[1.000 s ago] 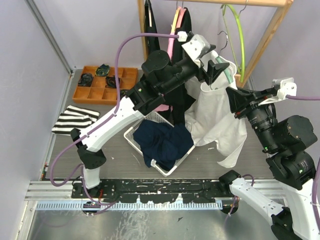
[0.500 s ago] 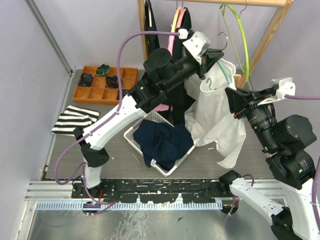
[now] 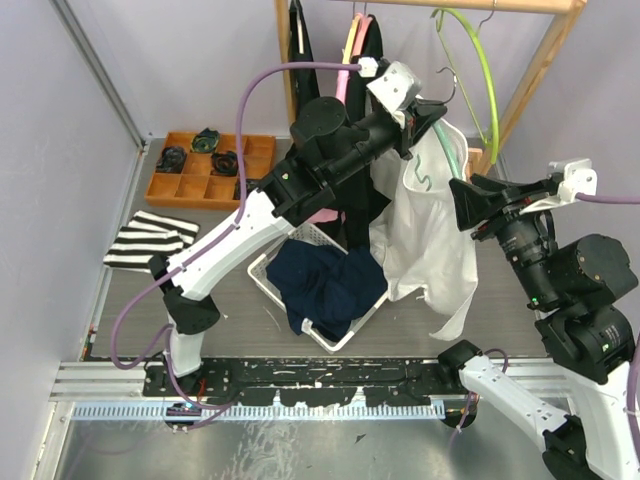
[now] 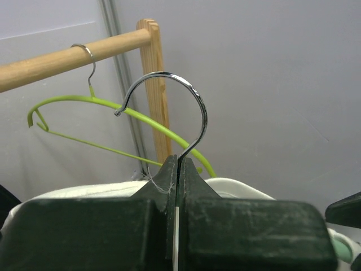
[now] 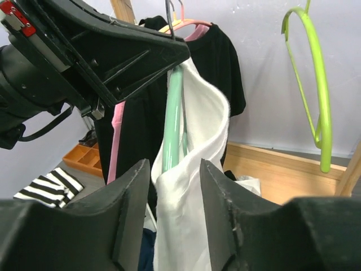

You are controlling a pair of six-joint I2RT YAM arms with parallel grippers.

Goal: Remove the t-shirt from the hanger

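A white t-shirt (image 3: 430, 250) hangs on a mint-green hanger (image 3: 455, 160) with a chrome hook (image 4: 192, 107). The hook is in the air, off the wooden rail (image 4: 73, 56). My left gripper (image 3: 428, 108) is shut on the hook's stem, its jaws (image 4: 179, 164) pinching the wire. My right gripper (image 3: 462, 205) stands open beside the shirt's right edge. In the right wrist view the shirt (image 5: 197, 186) and hanger (image 5: 172, 124) show between its spread fingers (image 5: 174, 166). Whether the fingers touch the cloth I cannot tell.
A wooden rack rail (image 3: 480, 5) carries a lime-green hanger (image 3: 480, 70) and a black garment on a pink hanger (image 3: 365, 40). A white basket (image 3: 262, 272) holds navy clothes (image 3: 325, 285). At the left are an orange tray (image 3: 200, 170) and a striped cloth (image 3: 150, 240).
The left gripper closed on the hanger's hook. The right gripper opened wider, and the shirt's right side dropped to hang straighter.
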